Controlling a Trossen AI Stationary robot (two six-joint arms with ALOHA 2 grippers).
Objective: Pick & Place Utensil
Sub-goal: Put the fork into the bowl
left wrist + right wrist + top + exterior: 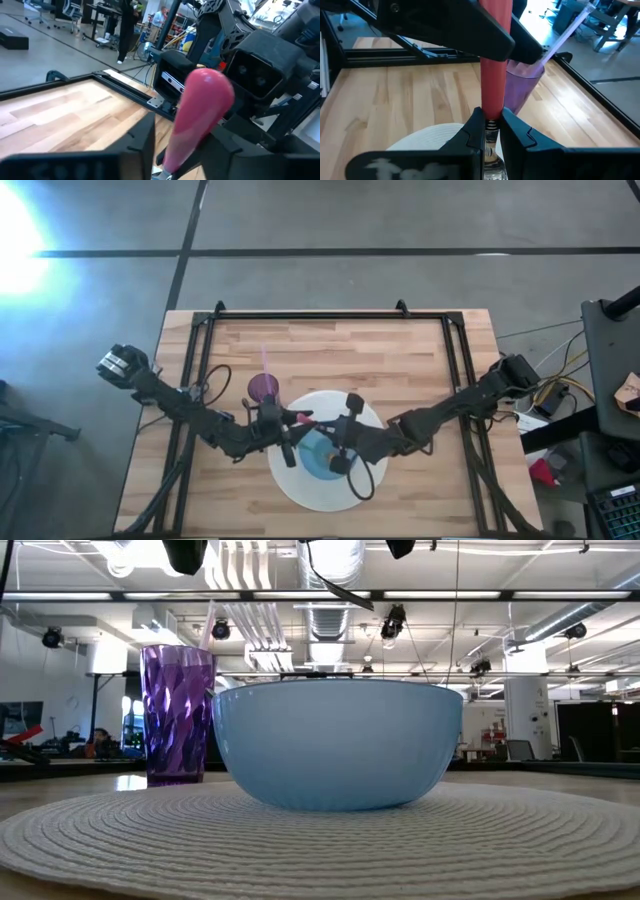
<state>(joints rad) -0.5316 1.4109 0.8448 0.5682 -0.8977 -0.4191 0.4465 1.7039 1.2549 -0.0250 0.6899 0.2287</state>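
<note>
The utensil has a pink handle and a metal neck. It hangs in the air between my two grippers, over the blue bowl on the round white placemat. My left gripper comes from the table's left and has the pink handle between its fingers. My right gripper comes from the right and is shut on the metal neck. The purple cup with a straw stands upright just beyond the placemat's far-left rim. In the low view the bowl and the cup show, but not the utensil. My left gripper is closing on the pink handle between its two fingers, a little back from the rounded free end, which sticks out past them. The fingers come about level from the table's left and lie across the handle. The utensil is clear of the bowl. My right gripper pinches the metal neck between its two fingers, right where the pink handle starts. The fingers slant slightly down from the table's right and lie roughly along the utensil. The handle runs on from them toward my left gripper.
Black rails frame the wooden tabletop on its left, far and right sides. Bare wood lies beyond the placemat toward the far edge. Both arms meet close together over the placemat.
</note>
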